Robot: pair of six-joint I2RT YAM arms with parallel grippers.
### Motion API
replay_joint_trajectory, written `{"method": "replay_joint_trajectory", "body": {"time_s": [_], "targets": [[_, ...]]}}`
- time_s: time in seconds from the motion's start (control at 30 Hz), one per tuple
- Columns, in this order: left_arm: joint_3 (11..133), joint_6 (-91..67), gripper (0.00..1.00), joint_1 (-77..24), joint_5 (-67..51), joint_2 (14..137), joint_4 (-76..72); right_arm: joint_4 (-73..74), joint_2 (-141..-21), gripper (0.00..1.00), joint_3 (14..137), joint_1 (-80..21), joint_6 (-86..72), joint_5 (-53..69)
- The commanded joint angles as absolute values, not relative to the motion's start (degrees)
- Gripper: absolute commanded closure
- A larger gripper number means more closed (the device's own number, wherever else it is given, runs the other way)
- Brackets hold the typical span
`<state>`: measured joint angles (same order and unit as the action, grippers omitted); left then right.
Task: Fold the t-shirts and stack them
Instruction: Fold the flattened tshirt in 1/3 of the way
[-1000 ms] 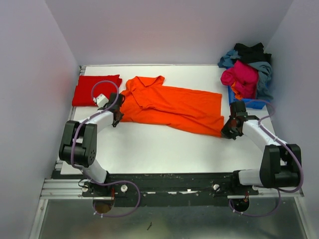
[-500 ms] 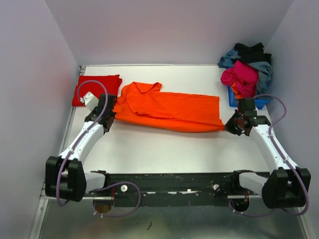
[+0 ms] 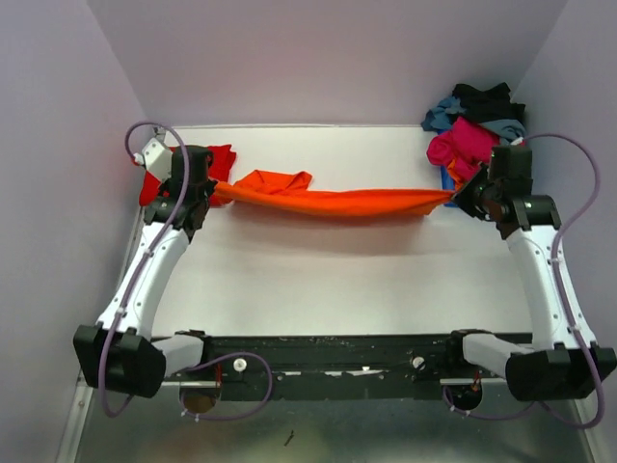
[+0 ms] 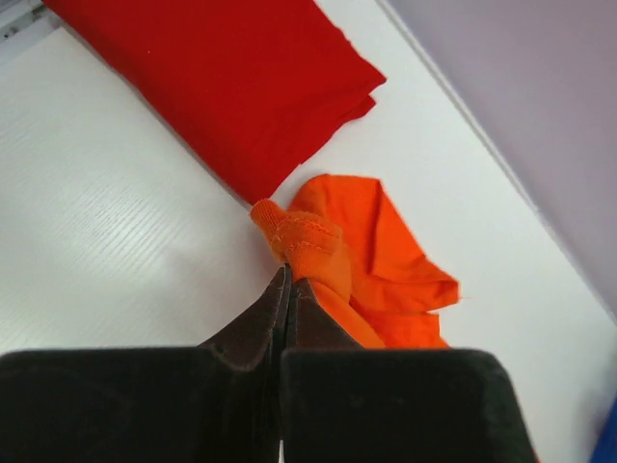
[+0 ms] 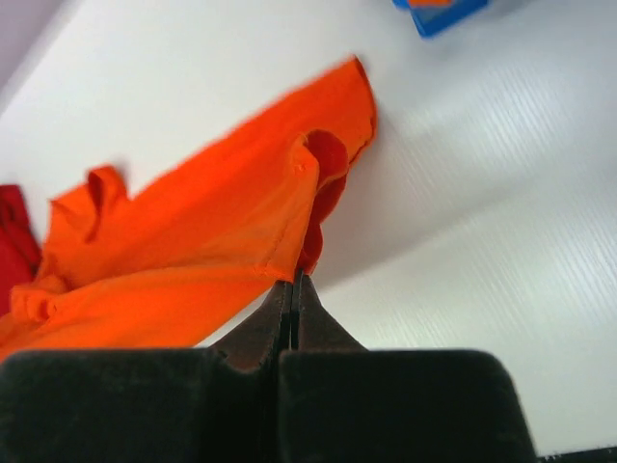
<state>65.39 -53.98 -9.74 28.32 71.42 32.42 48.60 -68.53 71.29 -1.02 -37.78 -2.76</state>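
The orange t-shirt [image 3: 328, 200] hangs stretched in the air between both arms, above the white table [image 3: 318, 280]. My left gripper [image 3: 210, 189] is shut on its left end, near the collar [image 4: 299, 241]. My right gripper [image 3: 460, 196] is shut on the opposite end, pinching the hem [image 5: 289, 256]. A folded red t-shirt [image 3: 224, 157] lies at the back left corner, mostly hidden behind the left arm; in the left wrist view the red t-shirt [image 4: 222, 77] lies flat below the jaws. Unfolded shirts in pink, grey-blue and black form a pile [image 3: 479, 130] at the back right.
The pile rests on a blue bin [image 3: 445, 183], whose corner also shows in the right wrist view as the blue bin [image 5: 439, 12]. Grey walls close in the table on the left, back and right.
Both grippers rose and moved toward the back, lifting the orange t-shirt off the table and pulling it taut. The shirt went from lying spread flat to hanging as a narrow band.
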Motion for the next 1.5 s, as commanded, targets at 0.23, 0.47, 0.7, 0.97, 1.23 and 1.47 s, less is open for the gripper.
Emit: {"method": "replay_joint_trajectory", "body": {"time_s": [0.23, 0.47, 0.7, 0.97, 1.23, 1.47], "targets": [[40.0, -57.5, 1.00, -9.3, 24.4, 57.2, 36.3, 49.4, -57.2, 0.99, 44.8, -0.4, -40.3, 3.3], [27.3, -66.9, 0.97, -9.3, 24.2, 45.5, 41.3, 49.7, -49.4, 0.97, 32.9, -0.4, -44.3, 4.7], [26.6, -66.6, 0.43, -9.4, 27.1, 37.8, 43.6, 51.1, -45.5, 0.34, 33.7, -0.4, -43.1, 4.1], [37.6, -44.5, 0.10, -9.6, 21.2, 39.8, 31.2, 44.7, -47.9, 0.23, 40.4, -0.4, -35.3, 5.8], [40.6, -33.2, 0.16, -9.7, 2.6, 56.2, 12.6, 38.9, -57.8, 0.42, 44.0, -0.4, -30.7, 4.7], [41.3, -35.0, 0.26, -11.0, 0.1, 69.2, 5.5, 37.4, -63.9, 0.63, 41.7, -0.4, -30.6, 3.5]]}}
